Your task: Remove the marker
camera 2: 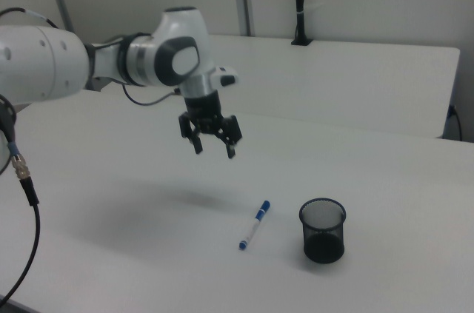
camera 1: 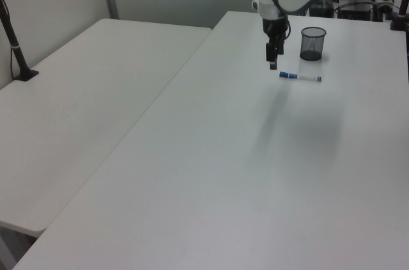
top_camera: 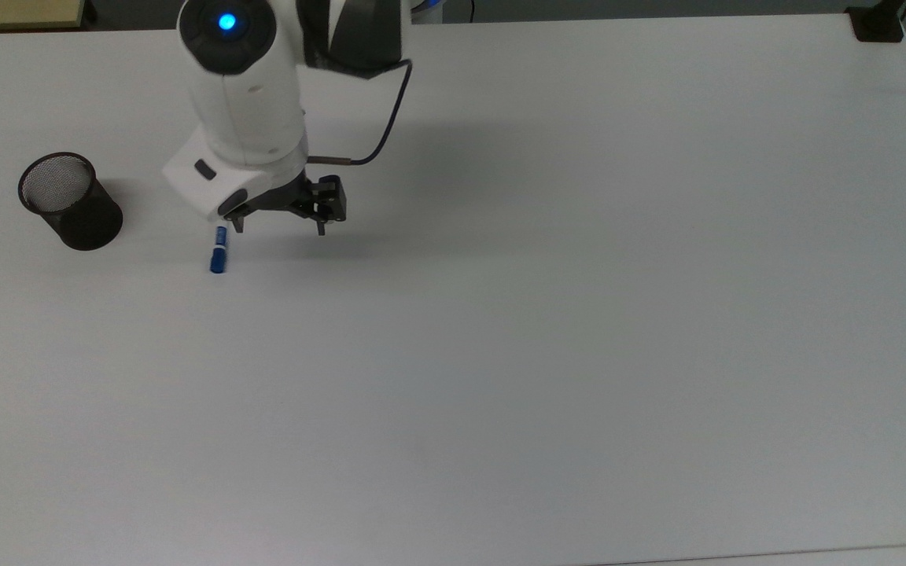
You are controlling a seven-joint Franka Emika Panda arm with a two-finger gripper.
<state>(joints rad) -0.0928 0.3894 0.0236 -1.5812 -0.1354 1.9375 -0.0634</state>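
- Marker (camera 2: 254,224) lies flat on the white bench (top_camera: 547,314), outside the black mesh cup (camera 2: 322,230). Nothing touches it.
- In the right view its blue cap end points up and away and the small blue tip points toward the camera; the cup stands upright just to the right view's right of it, not touching.
- In the top view the marker (top_camera: 219,248) shows its blue cap end below the arm's white wrist housing; the rest of the barrel is hidden under the housing. The cup (top_camera: 70,201) stands to the top view's left, clearly apart.
- In the left view the marker (camera 1: 300,77) lies crosswise, blue cap to the left view's left, in front of the cup (camera 1: 312,43).
- Pincer (camera 2: 212,145) is open, fingers spread wide, holding nothing. It hangs in the air above the bench, fingers pointing down.
- Relative position: in the right view the pincer is up and to the right view's left of the marker, well clear of it. In the top view the pincer (top_camera: 280,226) sits to the top view's right of the cap end. In the left view the pincer (camera 1: 272,63) hangs just to the left view's left of the cap, above the surface.
- A dark cable (top_camera: 390,118) loops from the arm to the wrist.
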